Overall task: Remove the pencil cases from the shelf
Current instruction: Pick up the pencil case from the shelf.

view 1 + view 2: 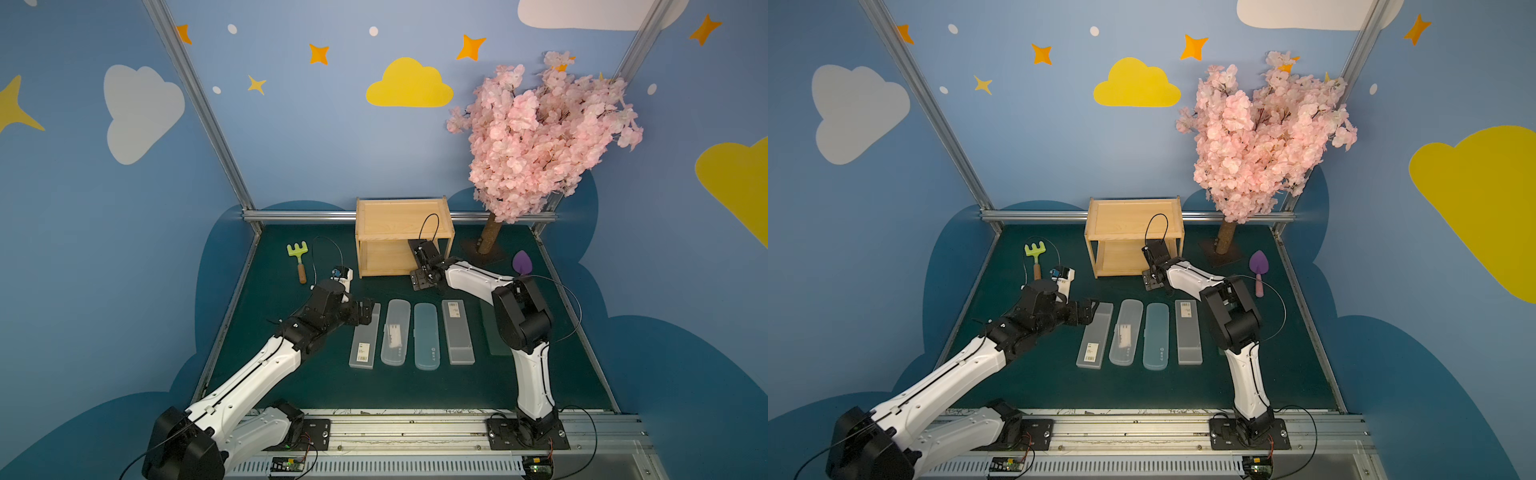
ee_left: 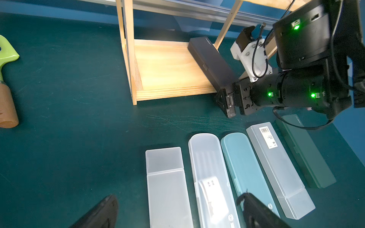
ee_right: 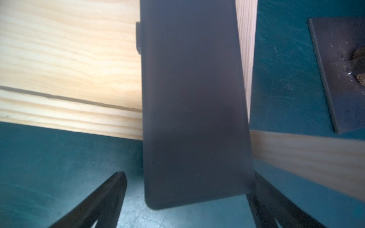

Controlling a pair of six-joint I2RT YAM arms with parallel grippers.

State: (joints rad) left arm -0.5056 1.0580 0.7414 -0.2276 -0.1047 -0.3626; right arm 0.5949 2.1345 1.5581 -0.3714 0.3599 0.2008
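Note:
The light wooden shelf [image 1: 401,220] [image 1: 1133,220] stands at the back of the green mat. A black pencil case [image 2: 209,61] [image 3: 193,98] lies on the right of its lower board, its near end sticking out over the front edge. My right gripper [image 1: 422,276] [image 3: 188,174] is open and straddles that end, with a gap at one finger. On the mat lie a frosted case [image 1: 365,345], a clear case [image 1: 395,332], a light teal one [image 1: 427,336], another frosted one [image 1: 457,332] and a dark green one [image 2: 304,154]. My left gripper [image 1: 368,311] [image 2: 178,196] hangs open over the leftmost case's far end.
A green toy rake [image 1: 297,253] lies left of the shelf. A purple toy shovel [image 1: 1258,266] lies at the right, behind my right arm. The pink blossom tree [image 1: 540,137] stands on a dark plate [image 3: 339,69] right of the shelf. A metal rail [image 1: 299,215] runs behind.

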